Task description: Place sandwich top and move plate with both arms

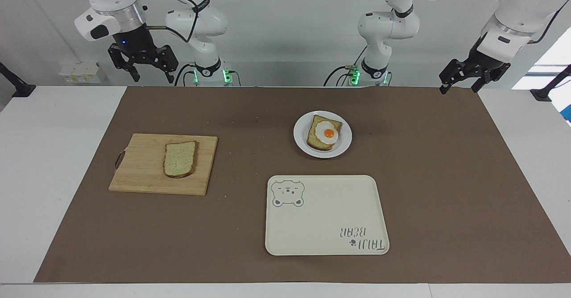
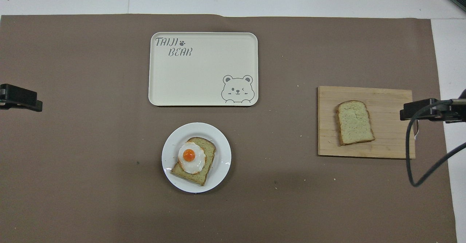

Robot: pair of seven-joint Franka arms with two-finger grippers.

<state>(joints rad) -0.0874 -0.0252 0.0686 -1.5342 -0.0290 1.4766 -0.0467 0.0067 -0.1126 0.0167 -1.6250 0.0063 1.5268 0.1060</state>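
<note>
The sandwich top [image 1: 179, 159] [image 2: 354, 122], a plain bread slice, lies flat on a wooden cutting board [image 1: 142, 173] toward the right arm's end of the table. The small white plate [image 1: 344, 147] [image 2: 222, 152] sits mid-table and carries a bread slice topped with a fried egg [image 1: 327, 133] [image 2: 190, 158]. My right gripper [image 1: 151, 77] hangs open and empty in the air, over the right arm's end of the mat. My left gripper [image 1: 460, 89] hangs open and empty over the mat at the left arm's end. Both arms wait, well apart from every object.
A cream rectangular tray [image 1: 325, 217] [image 2: 204, 72] with a bear drawing lies farther from the robots than the plate. A brown mat [image 1: 424, 191] covers most of the white table. A black cable [image 2: 411, 152] loops over the board's edge in the overhead view.
</note>
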